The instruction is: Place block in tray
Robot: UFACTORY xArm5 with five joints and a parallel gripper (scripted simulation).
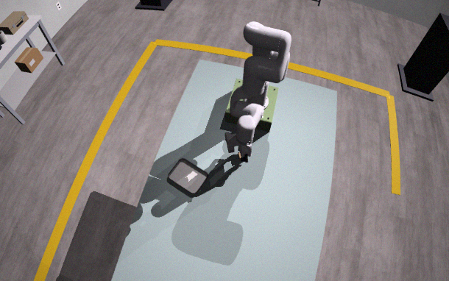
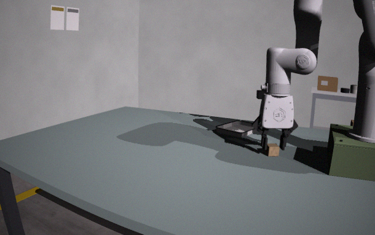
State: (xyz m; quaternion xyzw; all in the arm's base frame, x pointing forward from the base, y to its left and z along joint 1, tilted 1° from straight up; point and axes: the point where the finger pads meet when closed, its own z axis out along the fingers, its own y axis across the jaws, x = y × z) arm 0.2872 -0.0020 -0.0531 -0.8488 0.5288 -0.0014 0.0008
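Observation:
A small tan block (image 2: pixel 273 149) sits on the grey-green table, close to the front of the arm's base. It is barely seen under the wrist in the overhead view (image 1: pixel 244 158). My gripper (image 2: pixel 273 146) is lowered straight down over it, with one finger on each side of the block and its tips near the table. The fingers are open and I see a gap to the block. The white tray (image 2: pixel 235 128) with dark rims lies on the table to the left of the gripper and is empty; it also shows in the overhead view (image 1: pixel 188 176).
The arm's green pedestal (image 2: pixel 350 152) stands just right of the gripper. A dark grey patch (image 1: pixel 96 237) lies on the floor beside the table. A side table with cardboard boxes (image 1: pixel 29 59) and a black stand (image 1: pixel 427 55) are off the table.

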